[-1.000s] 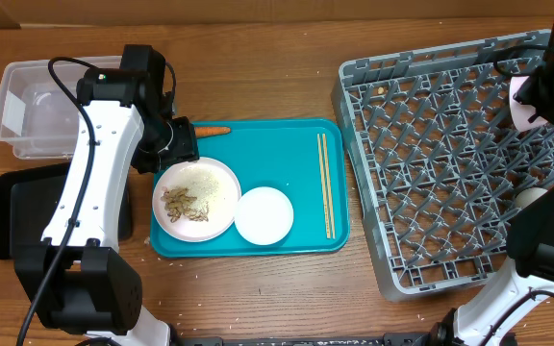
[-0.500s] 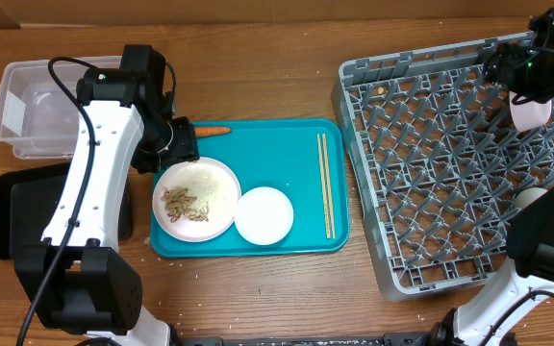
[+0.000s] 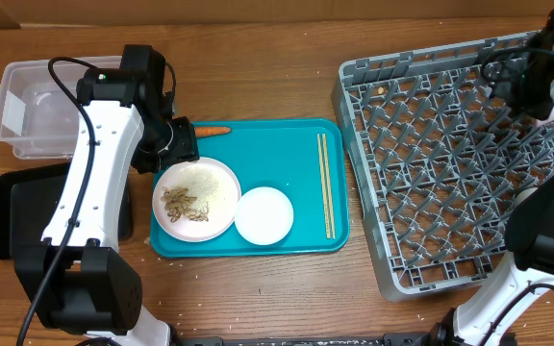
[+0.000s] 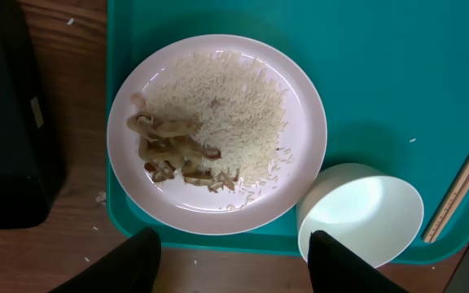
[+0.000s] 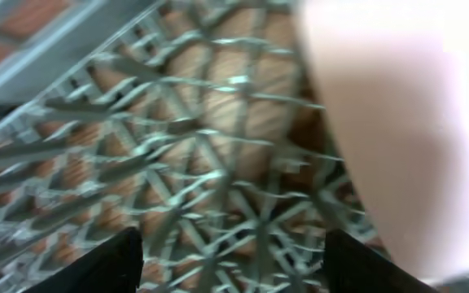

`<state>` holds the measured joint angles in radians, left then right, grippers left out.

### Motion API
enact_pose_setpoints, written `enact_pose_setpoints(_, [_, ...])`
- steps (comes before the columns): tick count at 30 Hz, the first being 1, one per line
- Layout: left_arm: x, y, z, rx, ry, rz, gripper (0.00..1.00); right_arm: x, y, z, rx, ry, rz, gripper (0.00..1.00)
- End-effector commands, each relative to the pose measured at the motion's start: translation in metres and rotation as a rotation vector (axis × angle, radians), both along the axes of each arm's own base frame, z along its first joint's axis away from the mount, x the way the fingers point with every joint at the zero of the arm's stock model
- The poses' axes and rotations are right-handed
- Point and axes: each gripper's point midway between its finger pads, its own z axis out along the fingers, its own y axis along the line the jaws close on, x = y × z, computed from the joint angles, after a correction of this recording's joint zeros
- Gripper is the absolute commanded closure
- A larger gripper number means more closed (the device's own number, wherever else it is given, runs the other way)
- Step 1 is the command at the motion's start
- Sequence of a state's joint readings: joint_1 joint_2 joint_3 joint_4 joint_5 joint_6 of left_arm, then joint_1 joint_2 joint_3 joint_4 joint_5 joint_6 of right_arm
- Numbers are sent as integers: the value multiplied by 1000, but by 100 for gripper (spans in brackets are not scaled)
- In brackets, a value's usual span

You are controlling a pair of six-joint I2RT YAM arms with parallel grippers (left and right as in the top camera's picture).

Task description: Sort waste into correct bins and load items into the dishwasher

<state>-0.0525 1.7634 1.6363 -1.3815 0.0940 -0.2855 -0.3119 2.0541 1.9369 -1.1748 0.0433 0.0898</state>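
A white plate [image 3: 200,187] with beige food scraps [image 4: 177,155] and white rice [image 4: 230,114] sits on the teal tray's left side. An empty white bowl [image 3: 264,215] stands next to it, and it also shows in the left wrist view [image 4: 365,212]. Chopsticks [image 3: 325,183] lie at the tray's right and a carrot [image 3: 212,131] at its top left. My left gripper [image 4: 234,264] is open and empty, well above the plate. My right gripper [image 5: 234,264] is open and empty over the grey dish rack [image 3: 431,163], beside a blurred white dish [image 5: 397,122]. Foil ball and red wrapper are out of view.
The clear tub [image 3: 37,106] stands at the far left with the black tray [image 3: 22,207] in front of it. The teal tray [image 3: 296,144] lies mid-table. Another white dish [image 3: 532,197] sits at the rack's right edge. A small orange bit [image 3: 381,89] lies in the rack's far left corner.
My right arm has swung over the rack's far right corner and now covers the white dish seen there before. The left arm has not moved.
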Motion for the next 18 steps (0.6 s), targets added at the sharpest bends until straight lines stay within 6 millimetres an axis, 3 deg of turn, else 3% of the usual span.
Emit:
enact_pose_setpoints(1, [1,-4,12,-13,-37,-2,39,-13,-31,34,-160,-37,-187,27])
enact_pose_setpoints(5, [2,-5,12,-13,-40,-2,39,-7,-17,54,-114,-106,-118,25])
enact_pose_setpoints(11, [3,-5,12,-14,-42,-2,39,-9,10,65,-15,-136,-19,25])
enact_pose_setpoints(18, [3,-5,12,-14,-42,-2,39,-12,6,92,-59,-204,-31,24])
